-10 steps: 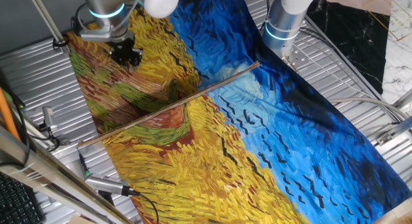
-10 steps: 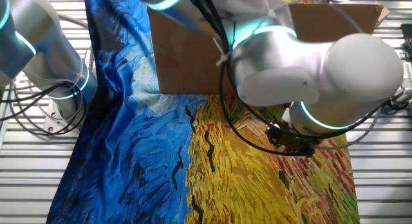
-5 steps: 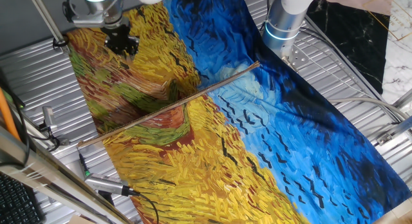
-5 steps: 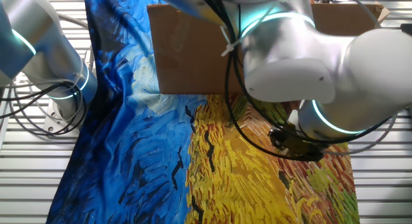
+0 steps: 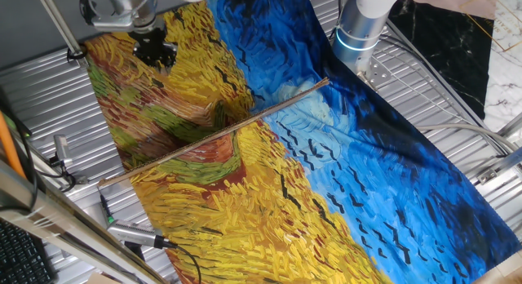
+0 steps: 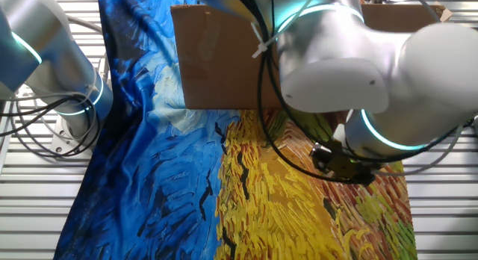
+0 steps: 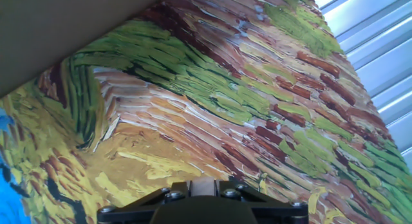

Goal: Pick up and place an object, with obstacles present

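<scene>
In the hand view my gripper (image 7: 201, 184) is shut on the object (image 7: 201, 189), a tiny pale tan block wedged between the two dark fingers (image 7: 177, 189). It hangs a little above the painted cloth (image 7: 212, 114). One fixed view shows the gripper (image 5: 153, 52) at the far left corner of the cloth; the object is too small to see there. From the other side the gripper (image 6: 342, 163) sits under the big silver arm, in front of the cardboard wall (image 6: 224, 62).
The cardboard wall stands upright across the cloth and looks like a thin brown strip (image 5: 214, 135) from one side. A second arm's base (image 5: 359, 29) stands at the cloth's far edge. Ribbed metal table (image 5: 440, 113) surrounds the cloth; cables and tools (image 5: 130, 233) lie near the front left.
The gripper has risen, with only a slight sideways move, over the last second. It has barely shifted in the last half second.
</scene>
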`<control>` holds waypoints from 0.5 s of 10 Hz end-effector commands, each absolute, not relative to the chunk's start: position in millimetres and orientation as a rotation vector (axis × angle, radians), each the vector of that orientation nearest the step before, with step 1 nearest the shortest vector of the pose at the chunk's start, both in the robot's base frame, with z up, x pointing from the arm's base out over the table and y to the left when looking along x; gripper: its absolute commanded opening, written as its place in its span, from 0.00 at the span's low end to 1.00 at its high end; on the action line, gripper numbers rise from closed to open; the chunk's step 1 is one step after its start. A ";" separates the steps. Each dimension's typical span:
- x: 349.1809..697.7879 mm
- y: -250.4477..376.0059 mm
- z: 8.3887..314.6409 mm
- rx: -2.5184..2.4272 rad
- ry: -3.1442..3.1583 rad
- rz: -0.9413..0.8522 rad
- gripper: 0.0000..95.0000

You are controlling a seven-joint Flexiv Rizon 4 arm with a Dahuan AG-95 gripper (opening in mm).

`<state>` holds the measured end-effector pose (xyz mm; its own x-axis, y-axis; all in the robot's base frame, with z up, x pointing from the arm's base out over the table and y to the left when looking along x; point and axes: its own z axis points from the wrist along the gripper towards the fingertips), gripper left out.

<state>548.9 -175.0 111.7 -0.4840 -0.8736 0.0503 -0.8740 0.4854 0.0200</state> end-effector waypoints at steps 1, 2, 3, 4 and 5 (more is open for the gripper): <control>547.3 -175.5 111.9 1.568 -2.676 0.023 0.00; 547.3 -175.5 111.9 1.570 -2.675 0.020 0.00; 547.3 -175.5 111.9 1.569 -2.675 0.019 0.00; 547.3 -175.5 111.9 1.572 -2.671 0.020 0.00; 547.3 -175.5 111.9 1.573 -2.668 0.023 0.00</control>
